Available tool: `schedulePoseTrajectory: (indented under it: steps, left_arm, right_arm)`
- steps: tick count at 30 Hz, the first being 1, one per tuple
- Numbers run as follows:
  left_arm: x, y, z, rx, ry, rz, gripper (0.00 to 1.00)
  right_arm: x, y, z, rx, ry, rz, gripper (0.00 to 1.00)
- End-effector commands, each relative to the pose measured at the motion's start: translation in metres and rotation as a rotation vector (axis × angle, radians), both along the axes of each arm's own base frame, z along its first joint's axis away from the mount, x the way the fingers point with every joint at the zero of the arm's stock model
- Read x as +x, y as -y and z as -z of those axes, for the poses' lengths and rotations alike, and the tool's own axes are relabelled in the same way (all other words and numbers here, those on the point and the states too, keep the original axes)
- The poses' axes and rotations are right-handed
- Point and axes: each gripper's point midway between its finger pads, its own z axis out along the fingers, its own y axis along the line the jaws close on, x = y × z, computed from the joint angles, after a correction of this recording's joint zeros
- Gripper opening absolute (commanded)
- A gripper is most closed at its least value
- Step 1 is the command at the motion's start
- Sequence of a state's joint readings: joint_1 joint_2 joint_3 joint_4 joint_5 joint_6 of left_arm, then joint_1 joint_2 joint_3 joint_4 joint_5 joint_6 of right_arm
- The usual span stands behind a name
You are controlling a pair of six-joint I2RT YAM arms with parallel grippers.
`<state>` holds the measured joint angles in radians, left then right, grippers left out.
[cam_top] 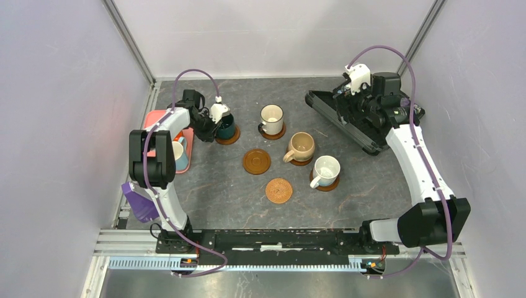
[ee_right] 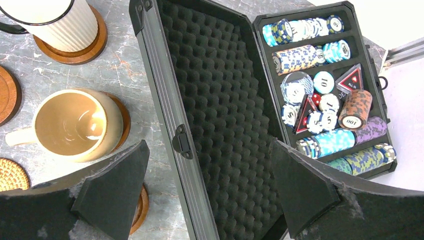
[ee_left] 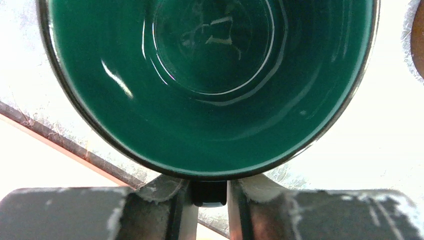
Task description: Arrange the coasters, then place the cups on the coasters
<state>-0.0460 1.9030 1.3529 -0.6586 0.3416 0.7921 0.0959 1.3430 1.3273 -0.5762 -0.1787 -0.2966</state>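
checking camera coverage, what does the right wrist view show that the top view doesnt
Only the right wrist view: the poker chips stacked in the open case; from above, the right arm covers them.
Only the top view: the left claw gripping the dark green cup, the white cup, and the light blue cup on the pink tray.
Both: the case, the cream striped cup and beige cup on coasters, and the woven coaster.
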Motion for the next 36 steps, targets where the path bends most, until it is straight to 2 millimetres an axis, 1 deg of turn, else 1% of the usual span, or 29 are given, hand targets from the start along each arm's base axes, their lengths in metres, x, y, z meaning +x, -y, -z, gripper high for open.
schedulePoseTrajectory:
  steps: [1, 7, 12, 14, 15, 16, 17, 20, 23, 24, 26, 27, 30, 32, 33, 35, 36]
  left_arm:
    - [0.008, 0.002, -0.016, -0.011, 0.041, 0.017, 0.33]
    - [0.002, 0.0, -0.013, 0.001, 0.023, 0.018, 0.39]
    - [-0.002, -0.002, -0.022, 0.008, 0.008, 0.004, 0.47]
    - [-0.005, -0.004, -0.029, 0.006, 0.003, -0.006, 0.54]
    - [-0.006, -0.005, -0.035, 0.003, 0.004, -0.006, 0.61]
    - [-0.01, -0.006, -0.039, 0.003, -0.006, -0.008, 0.65]
    - [-0.012, -0.008, -0.046, 0.008, -0.009, -0.01, 0.71]
    - [-0.021, -0.017, -0.064, -0.001, -0.031, -0.04, 0.75]
    - [-0.022, -0.041, -0.085, -0.029, -0.024, -0.123, 0.75]
    - [-0.02, -0.047, -0.094, -0.04, -0.013, -0.149, 0.76]
    - [-0.01, -0.067, -0.111, -0.043, 0.024, -0.218, 0.76]
    - [-0.001, -0.08, -0.119, -0.026, 0.053, -0.264, 0.76]
    - [0.028, -0.118, -0.131, 0.042, 0.106, -0.389, 0.75]
    - [0.046, -0.132, -0.128, 0.07, 0.092, -0.436, 0.67]
    - [0.052, -0.138, -0.125, 0.087, 0.077, -0.459, 0.62]
    - [0.064, -0.145, -0.116, 0.106, 0.049, -0.484, 0.53]
    - [0.068, -0.147, -0.115, 0.11, 0.047, -0.488, 0.5]
  right_arm:
    - [0.009, 0.0, -0.013, 0.0, 0.053, -0.006, 0.98]
    - [0.009, -0.002, -0.013, 0.004, 0.052, -0.012, 0.98]
    - [0.009, -0.001, -0.015, 0.0, 0.055, -0.012, 0.98]
    - [0.009, -0.001, -0.014, -0.001, 0.053, -0.013, 0.98]
    - [0.008, 0.0, -0.015, -0.003, 0.056, -0.014, 0.98]
    - [0.007, 0.0, -0.015, -0.005, 0.055, -0.013, 0.98]
    - [0.007, 0.0, -0.016, -0.007, 0.058, -0.013, 0.98]
    - [0.005, 0.001, -0.017, -0.013, 0.062, -0.016, 0.98]
    - [0.005, 0.001, -0.018, -0.019, 0.064, -0.02, 0.98]
    - [0.005, 0.001, -0.018, -0.018, 0.066, -0.022, 0.98]
    - [0.005, -0.001, -0.018, -0.014, 0.064, -0.029, 0.98]
    - [0.006, -0.002, -0.018, -0.008, 0.063, -0.031, 0.98]
    - [0.008, -0.006, -0.017, 0.015, 0.056, -0.042, 0.98]
    - [0.01, -0.009, -0.015, 0.031, 0.049, -0.046, 0.98]
    - [0.011, -0.01, -0.014, 0.037, 0.046, -0.047, 0.98]
    - [0.012, -0.012, -0.014, 0.046, 0.041, -0.05, 0.98]
    - [0.013, -0.012, -0.013, 0.046, 0.037, -0.051, 0.98]
